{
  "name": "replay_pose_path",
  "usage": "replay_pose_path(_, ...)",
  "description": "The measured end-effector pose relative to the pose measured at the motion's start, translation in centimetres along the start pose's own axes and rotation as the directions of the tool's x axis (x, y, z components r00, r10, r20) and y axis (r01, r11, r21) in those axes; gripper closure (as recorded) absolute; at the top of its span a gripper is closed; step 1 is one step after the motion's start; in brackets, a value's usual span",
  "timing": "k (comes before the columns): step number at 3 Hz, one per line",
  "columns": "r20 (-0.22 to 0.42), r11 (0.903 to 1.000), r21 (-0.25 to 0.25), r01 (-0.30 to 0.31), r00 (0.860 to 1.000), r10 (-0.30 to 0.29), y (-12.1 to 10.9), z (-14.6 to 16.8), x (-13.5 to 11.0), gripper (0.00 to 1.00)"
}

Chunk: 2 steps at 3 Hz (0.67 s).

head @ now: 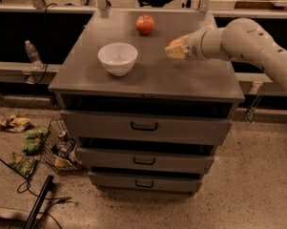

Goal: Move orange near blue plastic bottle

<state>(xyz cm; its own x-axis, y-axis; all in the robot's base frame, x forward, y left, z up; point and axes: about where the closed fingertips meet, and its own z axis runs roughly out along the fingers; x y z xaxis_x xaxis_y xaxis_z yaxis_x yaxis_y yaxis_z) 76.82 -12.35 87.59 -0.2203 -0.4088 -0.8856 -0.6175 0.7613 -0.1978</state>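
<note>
- Fingers of the gripper [175,49]: shut.
- Hangs just over the grey cabinet top [181,82], right of middle in the frame, at the end of the white arm [248,37] coming in from the right edge.
- No orange to be seen anywhere on top. Could be tucked in at the gripper, but cannot say.
- No blue plastic bottle on top either. Only a small clear bottle [32,54] far off at the upper left, down on a ledge, well apart from the cabinet.
- At the top middle, near the back edge: a red apple [145,24]. Not the fruit to move, so leave alone.
- Left of the gripper and apart from it: a white bowl [117,57].
- Step in hand, by guess: finding or carrying the orange.
- To do well: go slow, stay low over the top, keep clear of bowl and apple.
- Look for the small round orange thing with the dull skin, not the red one.
- Set down softly beside the bottle, close but not bumping: easy to roll, easy to tip.
</note>
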Motion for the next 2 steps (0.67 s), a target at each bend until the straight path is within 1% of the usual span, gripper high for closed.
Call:
replay_pose_path(1, -0.010, 0.9992, 0.005, 0.040, 0.999, -0.040, -1.2, 1.4, 0.0, 0.84)
replay_pose_path(2, -0.042, 0.9969, -0.006, 0.078, 0.996, -0.078, -1.6, 3.2, 0.5, 0.52)
